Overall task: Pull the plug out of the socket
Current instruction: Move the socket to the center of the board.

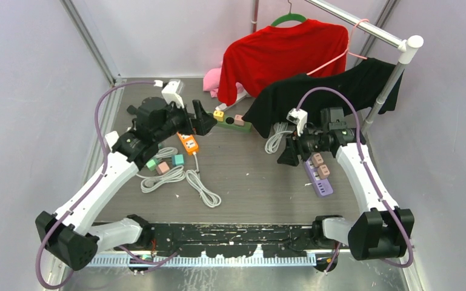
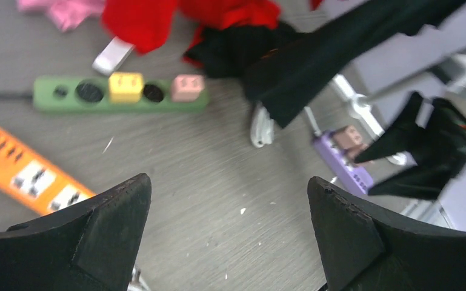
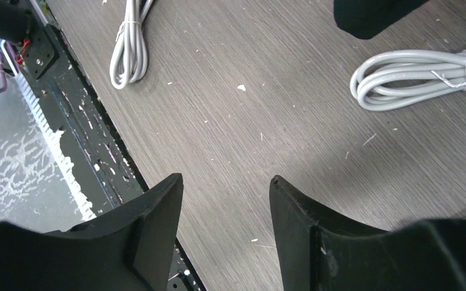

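A green power strip lies at the back centre with a yellow plug and a pink plug in it; they also show in the left wrist view as strip, yellow plug and pink plug. A purple strip at the right holds two pinkish plugs. My left gripper is open and empty, above bare table just left of the green strip. My right gripper is open and empty, left of the purple strip.
An orange strip and loose green, pink and teal plugs lie under the left arm. White coiled cables lie on the table. Red and black shirts hang on a rack at the back right.
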Available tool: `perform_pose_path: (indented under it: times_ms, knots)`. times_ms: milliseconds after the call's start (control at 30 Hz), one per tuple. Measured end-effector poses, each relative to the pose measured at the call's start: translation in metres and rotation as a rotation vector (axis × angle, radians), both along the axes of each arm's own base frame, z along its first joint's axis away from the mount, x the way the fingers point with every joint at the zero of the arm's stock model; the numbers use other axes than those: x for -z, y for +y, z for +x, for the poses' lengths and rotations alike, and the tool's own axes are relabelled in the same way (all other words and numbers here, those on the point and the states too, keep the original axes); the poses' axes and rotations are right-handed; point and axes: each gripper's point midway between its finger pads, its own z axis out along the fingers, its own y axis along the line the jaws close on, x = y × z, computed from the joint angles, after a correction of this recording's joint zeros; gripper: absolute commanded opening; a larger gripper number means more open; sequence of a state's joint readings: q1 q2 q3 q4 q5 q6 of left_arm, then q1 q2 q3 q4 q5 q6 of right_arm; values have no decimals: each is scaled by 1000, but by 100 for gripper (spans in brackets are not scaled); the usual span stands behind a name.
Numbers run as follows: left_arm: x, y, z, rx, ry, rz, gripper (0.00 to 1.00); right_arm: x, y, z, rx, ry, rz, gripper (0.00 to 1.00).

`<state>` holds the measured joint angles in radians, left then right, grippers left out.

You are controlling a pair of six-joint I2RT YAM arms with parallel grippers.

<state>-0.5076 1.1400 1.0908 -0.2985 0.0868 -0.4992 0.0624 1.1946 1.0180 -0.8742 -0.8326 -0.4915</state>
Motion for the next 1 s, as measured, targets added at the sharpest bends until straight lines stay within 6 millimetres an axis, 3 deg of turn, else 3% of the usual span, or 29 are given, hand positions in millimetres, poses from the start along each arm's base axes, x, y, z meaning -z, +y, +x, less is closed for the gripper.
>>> perform_pose_path:
  times_ms: [100, 200, 267, 367, 500, 633, 833, 1000]
  knots:
    - [-36, -15, -7, 133, -110, -20, 100, -4, -5, 2, 20, -13, 12, 61]
    - [-47, -26, -8, 219, -169, -1, 100, -8, -9, 3, 28, -38, 30, 61]
    - [-40, -31, -6, 255, -170, 15, 100, -9, -12, 2, 26, -58, 43, 62]
    - [-15, -37, -3, 300, -138, 59, 100, -8, -17, 0, 20, -85, 59, 62]
    - [10, -33, -7, 319, -98, 114, 100, -6, -21, -1, -1, -127, 54, 63]
    - [12, -26, -11, 319, -129, 148, 100, -5, -23, 1, -19, -156, 36, 64]
    - [-2, -15, -11, 288, -202, 187, 100, 0, -30, 5, -8, -165, -4, 65]
    - [6, -14, -10, 282, -188, 199, 100, 5, -39, 10, 25, -159, -38, 66]
